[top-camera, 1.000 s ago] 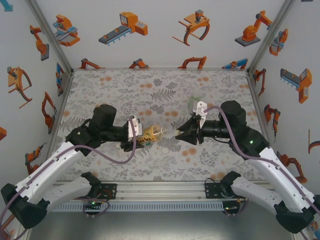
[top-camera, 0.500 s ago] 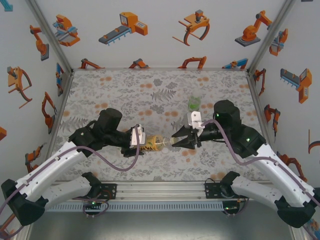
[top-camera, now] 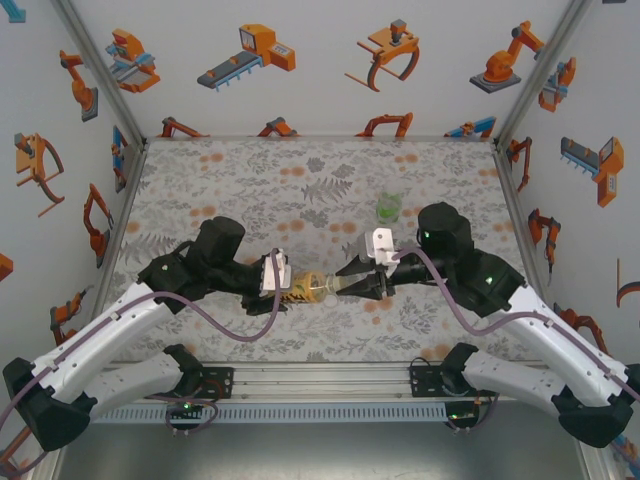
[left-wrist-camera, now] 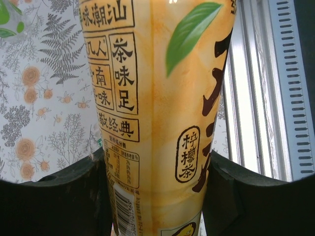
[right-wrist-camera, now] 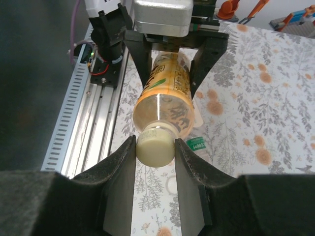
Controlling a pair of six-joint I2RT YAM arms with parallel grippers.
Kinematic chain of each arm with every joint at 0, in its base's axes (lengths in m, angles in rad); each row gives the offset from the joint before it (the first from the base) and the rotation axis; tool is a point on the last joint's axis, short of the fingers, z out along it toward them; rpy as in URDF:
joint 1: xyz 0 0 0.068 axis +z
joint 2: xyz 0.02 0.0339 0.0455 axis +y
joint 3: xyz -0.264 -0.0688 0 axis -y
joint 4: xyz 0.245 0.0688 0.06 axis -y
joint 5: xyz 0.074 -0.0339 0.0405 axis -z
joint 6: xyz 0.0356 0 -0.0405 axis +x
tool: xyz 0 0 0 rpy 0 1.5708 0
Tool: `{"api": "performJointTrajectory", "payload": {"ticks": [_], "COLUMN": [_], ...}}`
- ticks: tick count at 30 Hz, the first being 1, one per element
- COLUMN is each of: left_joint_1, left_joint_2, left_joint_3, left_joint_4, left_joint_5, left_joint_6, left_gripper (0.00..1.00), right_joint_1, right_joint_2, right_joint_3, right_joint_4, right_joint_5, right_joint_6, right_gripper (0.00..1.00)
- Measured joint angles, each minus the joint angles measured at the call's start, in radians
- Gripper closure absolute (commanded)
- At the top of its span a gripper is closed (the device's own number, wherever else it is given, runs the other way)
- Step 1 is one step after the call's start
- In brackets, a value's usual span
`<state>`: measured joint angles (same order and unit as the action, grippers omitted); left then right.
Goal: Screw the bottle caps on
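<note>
The white cap (right-wrist-camera: 155,150) is pinched in the narrowly set right claw (top-camera: 354,286), dead ahead between its tips and set against the mouth of the amber tea bottle (left-wrist-camera: 157,123). The bottle's long axis slopes down, straight away from that claw into the left claw (top-camera: 273,285), which is clamped on its body. Thread engagement is hidden under the cap; a small green item (right-wrist-camera: 197,143) below the bottle cannot be identified.

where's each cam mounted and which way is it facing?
Top external: above and behind the robot, looking down on the table; left claw and right claw show.
Left wrist: looks along its own fingers at the tea bottle they clamp.
Right wrist: faces the left claw; its fingers pinch the white cap.
Shared: all three see the tea bottle.
</note>
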<state>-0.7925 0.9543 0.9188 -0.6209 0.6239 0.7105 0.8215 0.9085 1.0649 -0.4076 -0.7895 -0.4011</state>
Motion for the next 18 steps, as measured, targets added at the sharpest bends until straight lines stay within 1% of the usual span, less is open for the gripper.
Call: {"api": "performJointTrajectory", "payload": {"ticks": [4,18], "left_joint_1": [0.0,0.0], "left_joint_2": [-0.01,-0.045], "left_joint_3": [-0.007,-0.043], "left_joint_4": [0.014,0.053], "left_joint_5": [0.002,0.001], "left_joint_6": [-0.005,-0.036], "left_gripper": [1.0,1.0], "right_joint_1": [0.003,0.008], "right_joint_2": [-0.007,-0.008], "right_joint_3": [-0.012,-0.018], "right_joint_4": [0.025,0.032], "right_joint_5": [0.024,0.024], "right_joint_6": [-0.001,-0.002], "right_gripper": [1.0,1.0]}}
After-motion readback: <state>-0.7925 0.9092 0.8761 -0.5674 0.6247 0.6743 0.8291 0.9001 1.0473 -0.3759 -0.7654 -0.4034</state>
